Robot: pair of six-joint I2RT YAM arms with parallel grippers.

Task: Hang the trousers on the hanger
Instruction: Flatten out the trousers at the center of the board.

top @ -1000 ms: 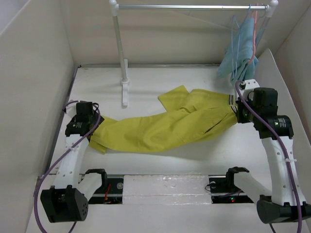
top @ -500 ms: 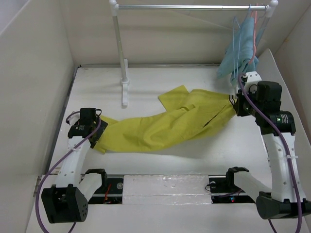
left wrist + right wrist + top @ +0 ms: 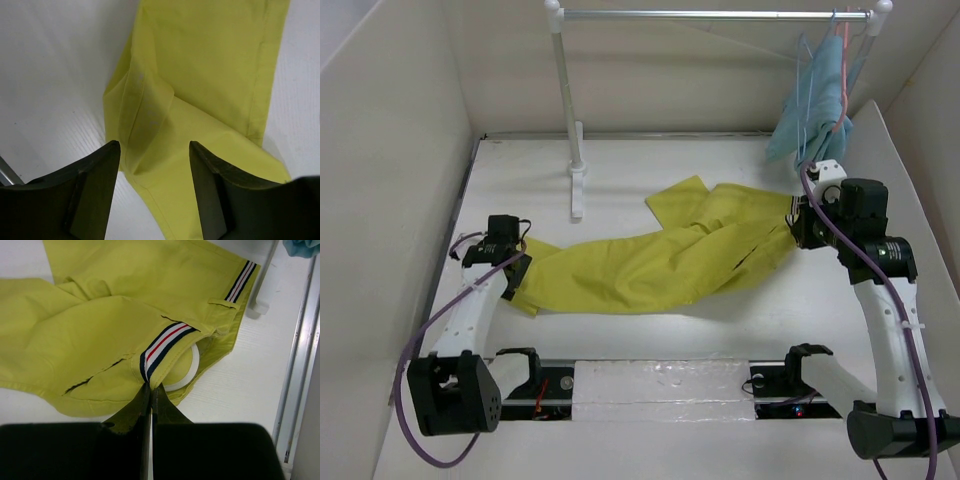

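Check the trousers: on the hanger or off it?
Off. The trousers lie stretched out on the table, waistband pinched in the right gripper; the hanger hangs on the rail beyond them.

White table (image 3: pixel 720 160) was boxed in by plain cream wall panels (image 3: pixel 390 200) left, back and right. White-posted garment rack (image 3: pixel 563 90) stood at the back, metal rail (image 3: pixel 710 15) on top, light-blue cloth (image 3: pixel 820 95) hanging at its right end. Soft, even light.
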